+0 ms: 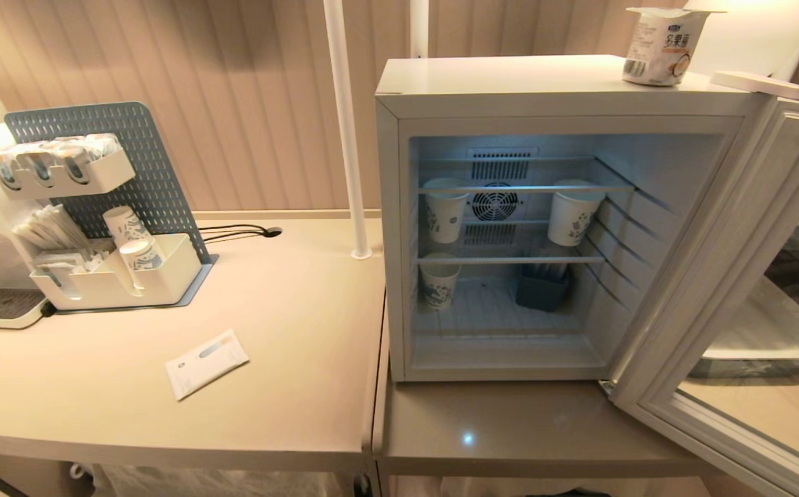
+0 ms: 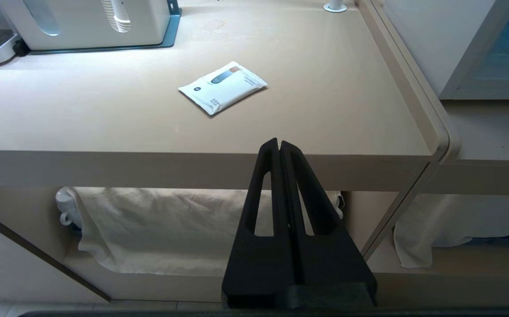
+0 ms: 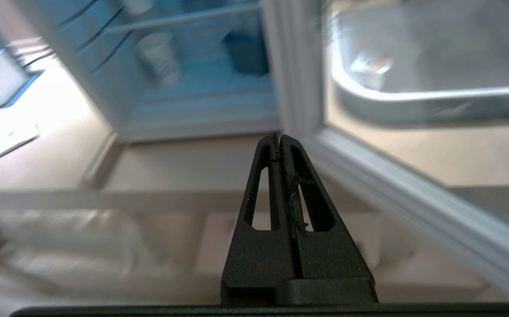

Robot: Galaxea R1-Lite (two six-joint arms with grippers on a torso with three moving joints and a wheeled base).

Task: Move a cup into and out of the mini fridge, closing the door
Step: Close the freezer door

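The cup [image 1: 661, 45], a short white tub with coloured print and a foil lid, stands on top of the mini fridge [image 1: 509, 79] near its right front corner. The door [image 1: 724, 276] hangs wide open to the right, showing wire shelves and a rear fan. Neither arm appears in the head view. My right gripper [image 3: 279, 137] is shut and empty, low in front of the fridge, pointing at the foot of the open door [image 3: 298, 88]. My left gripper [image 2: 279, 143] is shut and empty, parked below the left table's front edge.
Three paper cups [image 1: 444, 210] and a dark blue box [image 1: 543, 286] sit on the fridge shelves. On the left table [image 1: 289, 297] lie a white sachet [image 1: 206, 362] and a condiment rack [image 1: 106, 228]. A grey tray [image 1: 765, 338] shows through the door glass.
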